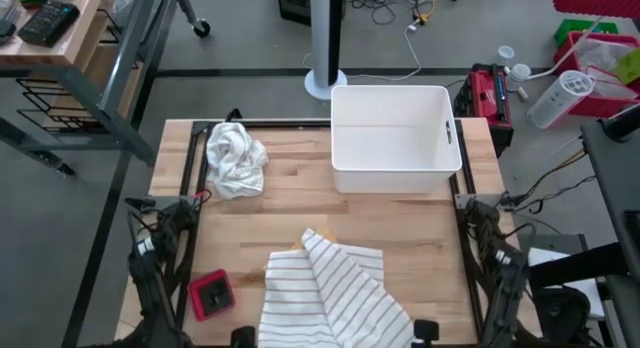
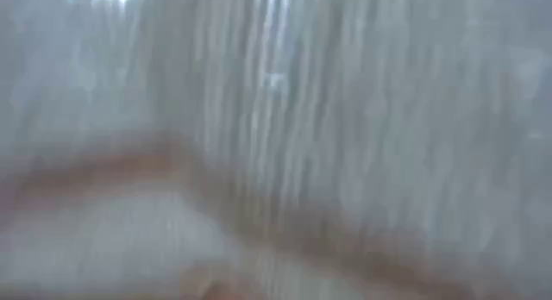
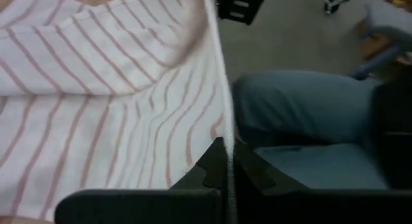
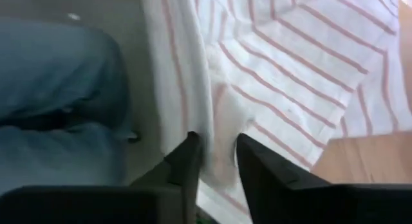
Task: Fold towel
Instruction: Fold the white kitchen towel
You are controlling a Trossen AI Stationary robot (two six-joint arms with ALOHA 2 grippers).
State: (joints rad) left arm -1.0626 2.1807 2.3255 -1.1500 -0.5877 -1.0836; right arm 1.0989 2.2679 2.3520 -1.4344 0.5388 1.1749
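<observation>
The towel [image 1: 330,288], white with thin red stripes, lies partly folded on the near middle of the wooden table [image 1: 300,188]. Part of it hangs in front of the low view, which it fills as blurred striped cloth [image 2: 285,119]. My left gripper [image 3: 226,176] is at the table's near edge [image 1: 240,336], shut on the towel's hem. My right gripper [image 4: 217,156] is at the near edge farther right [image 1: 425,331]. Its fingers stand a little apart with a bulge of towel cloth between them. My left gripper pinches the towel's hemmed edge [image 3: 224,143] between its two fingers, slanting down from the table's near side. The hem runs straight away from the fingers and the striped cloth spreads out to one side. My right gripper has a fold of the towel [image 4: 219,130] between its parted fingers; whether they touch it I cannot tell.
A crumpled white cloth [image 1: 235,160] lies at the far left and a white bin [image 1: 394,138] stands at the far right. A red block [image 1: 211,293] sits near the left front. A person's legs in blue jeans [image 3: 302,114] show just beyond the near edge.
</observation>
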